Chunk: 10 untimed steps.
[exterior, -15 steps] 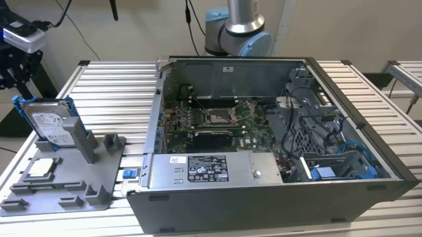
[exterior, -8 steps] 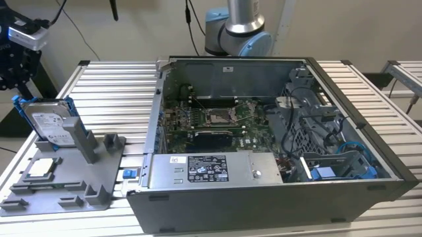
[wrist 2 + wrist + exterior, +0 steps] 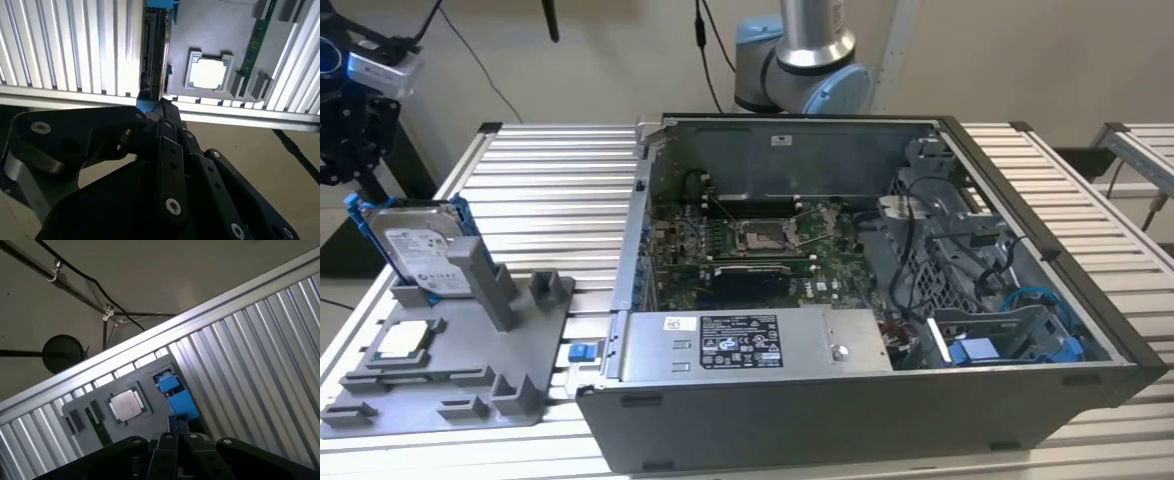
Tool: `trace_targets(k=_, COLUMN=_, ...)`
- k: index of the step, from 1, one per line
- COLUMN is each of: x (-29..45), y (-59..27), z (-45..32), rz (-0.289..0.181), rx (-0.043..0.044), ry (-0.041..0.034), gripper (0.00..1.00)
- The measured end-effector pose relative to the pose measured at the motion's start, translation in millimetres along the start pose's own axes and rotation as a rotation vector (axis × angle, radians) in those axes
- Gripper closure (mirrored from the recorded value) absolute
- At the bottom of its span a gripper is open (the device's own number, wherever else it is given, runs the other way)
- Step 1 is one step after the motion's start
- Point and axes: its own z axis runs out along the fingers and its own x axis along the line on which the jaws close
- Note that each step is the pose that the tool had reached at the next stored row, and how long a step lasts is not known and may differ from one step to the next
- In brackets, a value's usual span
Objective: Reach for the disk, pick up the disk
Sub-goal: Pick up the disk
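My black gripper point(image 3: 161, 106), open or closed I cannot tell, hangs over the edge of the slatted aluminium bench point(image 3: 547, 190), above the silver-grey, blue-railed disk point(image 3: 420, 245) standing on edge at the grey holder plate's point(image 3: 454, 360) corner, thin edge towards me.

Hand point(image 3: 161, 106) downward, far from arm base point(image 3: 801, 75)

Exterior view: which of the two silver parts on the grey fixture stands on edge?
The flat silver-grey hard drive with blue plastic side rails, standing on edge in its slot. The small square silver chip lies flat in its pocket.
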Motion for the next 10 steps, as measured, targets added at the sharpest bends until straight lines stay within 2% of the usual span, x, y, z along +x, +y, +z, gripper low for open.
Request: trace_targets(k=10, x=-0.3, y=0.1, z=0.2, rz=-0.157, rx=0.0006, ry=0.0051, gripper=1.0)
